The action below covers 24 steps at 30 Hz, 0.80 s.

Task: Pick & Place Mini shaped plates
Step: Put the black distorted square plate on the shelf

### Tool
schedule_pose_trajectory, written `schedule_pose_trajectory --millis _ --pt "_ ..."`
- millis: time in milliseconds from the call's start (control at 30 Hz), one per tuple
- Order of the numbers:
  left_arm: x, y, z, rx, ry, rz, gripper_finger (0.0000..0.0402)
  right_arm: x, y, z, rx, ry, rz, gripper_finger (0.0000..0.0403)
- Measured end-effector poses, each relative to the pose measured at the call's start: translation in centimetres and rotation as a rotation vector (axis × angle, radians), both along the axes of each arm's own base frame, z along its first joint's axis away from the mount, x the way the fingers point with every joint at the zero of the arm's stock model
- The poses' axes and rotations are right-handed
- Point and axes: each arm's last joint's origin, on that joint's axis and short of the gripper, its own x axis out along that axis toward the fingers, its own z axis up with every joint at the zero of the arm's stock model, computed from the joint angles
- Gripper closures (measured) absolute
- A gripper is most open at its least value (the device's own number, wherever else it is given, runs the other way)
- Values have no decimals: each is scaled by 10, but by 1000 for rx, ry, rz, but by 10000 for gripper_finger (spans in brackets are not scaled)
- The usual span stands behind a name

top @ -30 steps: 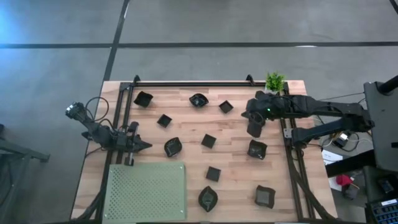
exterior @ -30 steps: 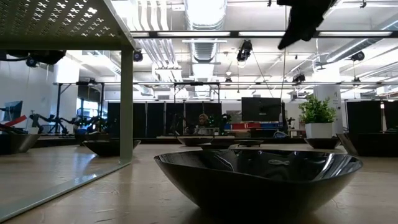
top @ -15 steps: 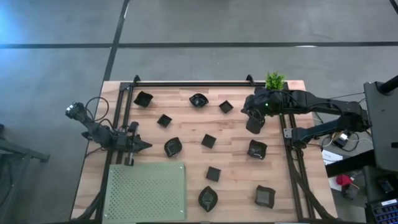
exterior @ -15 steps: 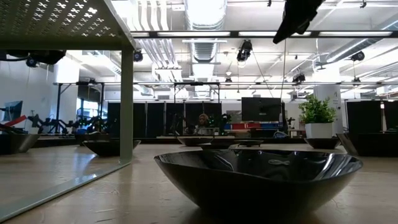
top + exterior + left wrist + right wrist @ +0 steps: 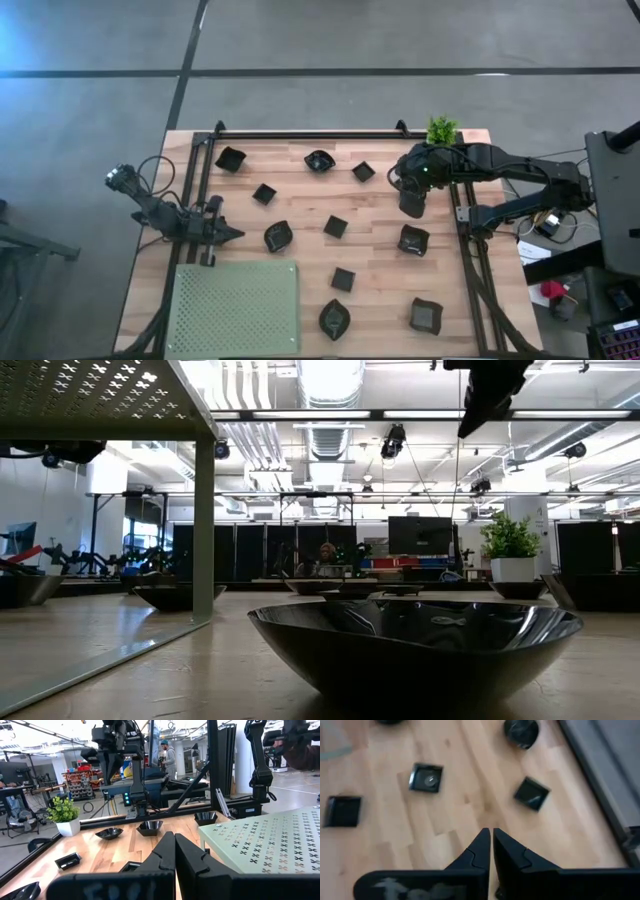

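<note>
High view: right gripper (image 5: pixel 411 205) hangs right of centre, below the potted plant (image 5: pixel 441 130); black mini plates (image 5: pixel 335 227) lie scattered over the wooden table (image 5: pixel 300 190), none on the green perforated mat (image 5: pixel 237 308) at lower left; left gripper (image 5: pixel 228 234) waits at the left edge, just above the mat.

Low view: a round black dish (image 5: pixel 415 643) fills the lower centre; part of one dark arm (image 5: pixel 488 395) shows at top right.

Left wrist view: left gripper (image 5: pixel 174 851), fingers pressed together, holding nothing; small plates (image 5: pixel 109 833) on the wood beyond.

Right wrist view: right gripper (image 5: pixel 491 845) at bottom centre, fingertips nearly together with a thin gap, nothing between them; a square plate (image 5: pixel 426 777) at upper left, a tilted square plate (image 5: pixel 532 793) at upper right, a round dish (image 5: pixel 521 732) at the top.

Risk: no plate lies directly under the tips; coming down with the fingers this narrow would likely strike or slide a plate instead of straddling its rim; the shallow glossy rims may slip.

Writing: only faint, unreadable marks on both grippers' bodies.
</note>
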Motion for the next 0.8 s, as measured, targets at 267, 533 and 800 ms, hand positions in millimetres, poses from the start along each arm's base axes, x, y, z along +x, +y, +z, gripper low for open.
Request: schedule_pose_trajectory --millis 267,533,800 --pt "0 0 0 0 0 0 402 5 1 -12 51 109 16 285" --pt "0 0 0 0 0 0 402 6 0 -32 99 307 -30 200" --pt "0 0 0 0 0 0 402 -8 2 -66 97 433 20 184"
